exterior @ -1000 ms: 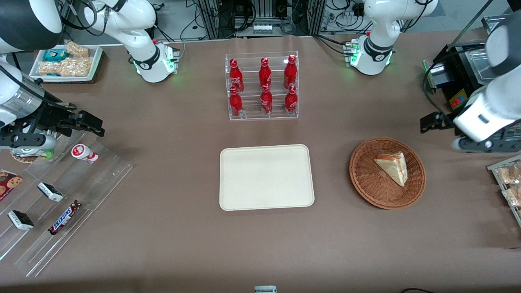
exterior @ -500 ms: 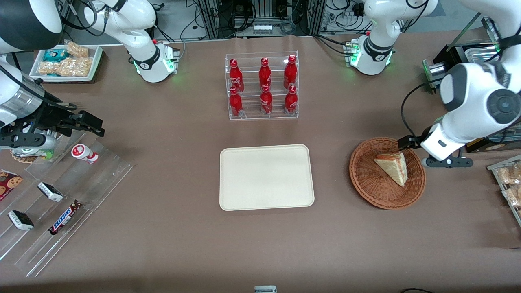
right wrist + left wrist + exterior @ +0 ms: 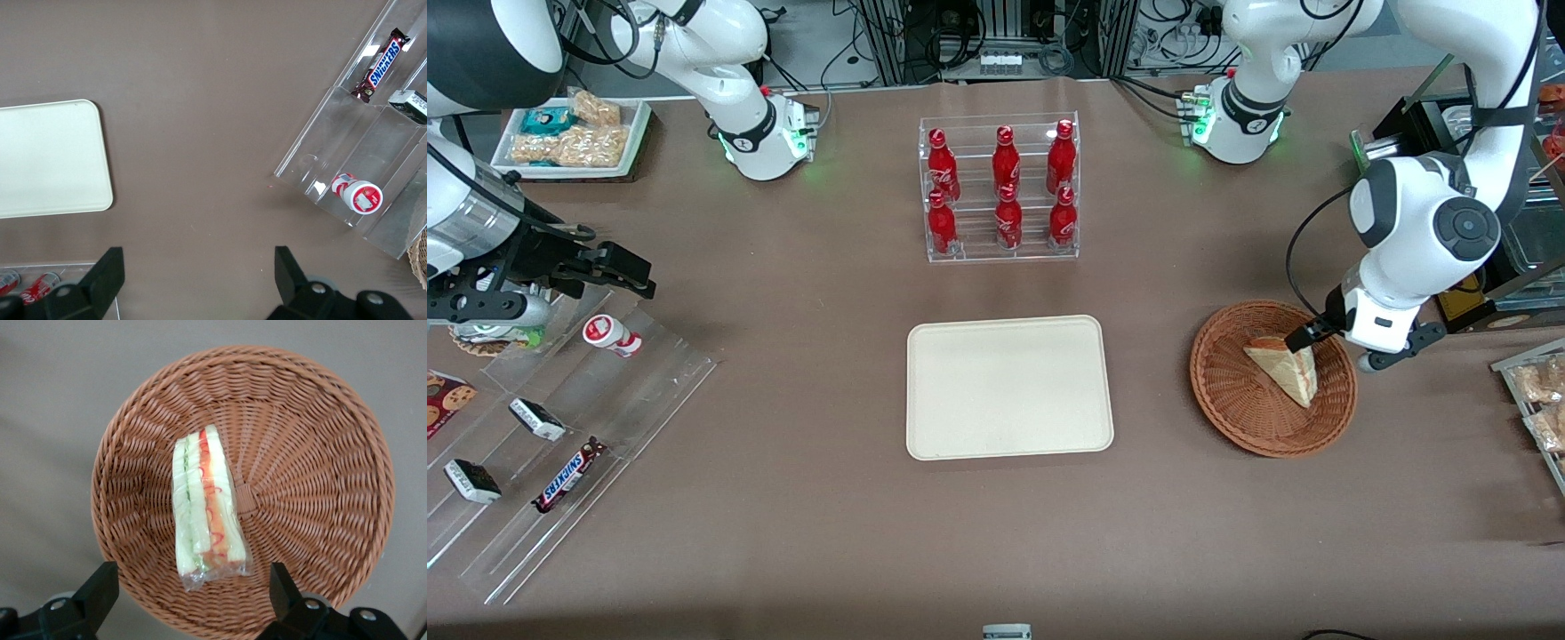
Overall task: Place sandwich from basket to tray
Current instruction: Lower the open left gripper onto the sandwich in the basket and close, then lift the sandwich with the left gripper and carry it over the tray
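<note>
Since a second ago my left arm has swung in from the working arm's end of the brown counter, and my gripper has come down over the round reddish-brown wicker basket; half a second back it was still at the basket's rim, farther out toward that end. Nothing else has shifted.

I count one triangular sandwich wedge of pale bread with red, orange and green layers, one basket, one flat cream rectangular tray with rounded corners, and six red bottles standing in a clear acrylic rack farther from the front camera than the tray. The sandwich lies in the basket, wrapped in clear film. The tray sits well apart from the basket, toward the parked arm's end, with nothing on it.

My forearm slopes down from a raised elbow, and the wrist points down at the basket. The gripper hangs over the sandwich's wide end. In the wrist view the gripper is spread wide, one finger on each side of the wedge's cut edge, gripping nothing and touching neither bread nor wicker.
</note>
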Controlling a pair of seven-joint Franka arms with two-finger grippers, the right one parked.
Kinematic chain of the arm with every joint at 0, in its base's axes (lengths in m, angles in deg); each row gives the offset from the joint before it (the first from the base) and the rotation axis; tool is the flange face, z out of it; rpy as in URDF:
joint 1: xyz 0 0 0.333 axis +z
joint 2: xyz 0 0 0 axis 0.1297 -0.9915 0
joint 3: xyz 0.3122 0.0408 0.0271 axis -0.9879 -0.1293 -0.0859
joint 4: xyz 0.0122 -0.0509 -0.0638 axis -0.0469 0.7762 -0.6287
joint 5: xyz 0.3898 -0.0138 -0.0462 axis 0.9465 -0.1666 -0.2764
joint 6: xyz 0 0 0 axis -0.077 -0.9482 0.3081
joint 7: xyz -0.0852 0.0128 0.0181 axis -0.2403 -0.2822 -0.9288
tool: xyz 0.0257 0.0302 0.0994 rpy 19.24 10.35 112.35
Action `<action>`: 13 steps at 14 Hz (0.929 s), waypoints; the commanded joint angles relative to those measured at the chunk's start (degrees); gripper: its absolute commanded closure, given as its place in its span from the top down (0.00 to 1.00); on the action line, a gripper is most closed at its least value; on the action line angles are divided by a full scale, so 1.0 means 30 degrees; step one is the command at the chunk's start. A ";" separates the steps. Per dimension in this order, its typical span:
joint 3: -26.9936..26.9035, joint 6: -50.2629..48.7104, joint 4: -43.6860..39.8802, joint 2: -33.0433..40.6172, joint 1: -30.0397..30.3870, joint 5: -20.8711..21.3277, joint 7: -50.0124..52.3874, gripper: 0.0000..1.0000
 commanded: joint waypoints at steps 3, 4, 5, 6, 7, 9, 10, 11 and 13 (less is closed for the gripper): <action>0.0087 0.2743 0.0079 -0.1635 -0.0113 -0.0306 0.5694 1.00; 0.0087 0.3038 0.0138 -0.2017 -0.0114 -0.0306 0.5725 1.00; 0.0087 0.3070 0.0110 -0.2369 -0.0114 -0.0306 0.5726 1.00; 0.0087 0.3071 0.0109 -0.2691 -0.0114 -0.0132 0.5697 0.96; 0.0087 0.3042 0.0109 -0.2810 -0.0114 -0.0131 0.5609 0.74; 0.0087 0.2837 0.0080 -0.2666 -0.0114 -0.0131 0.5463 0.09; 0.0087 0.2546 -0.0036 -0.2607 -0.0114 -0.0073 0.5491 0.04; 0.0116 0.1934 -0.0037 -0.2374 -0.0143 -0.0043 0.5462 0.01; 0.0233 0.0006 -0.0560 -0.1731 -0.0143 -0.0072 0.5288 0.00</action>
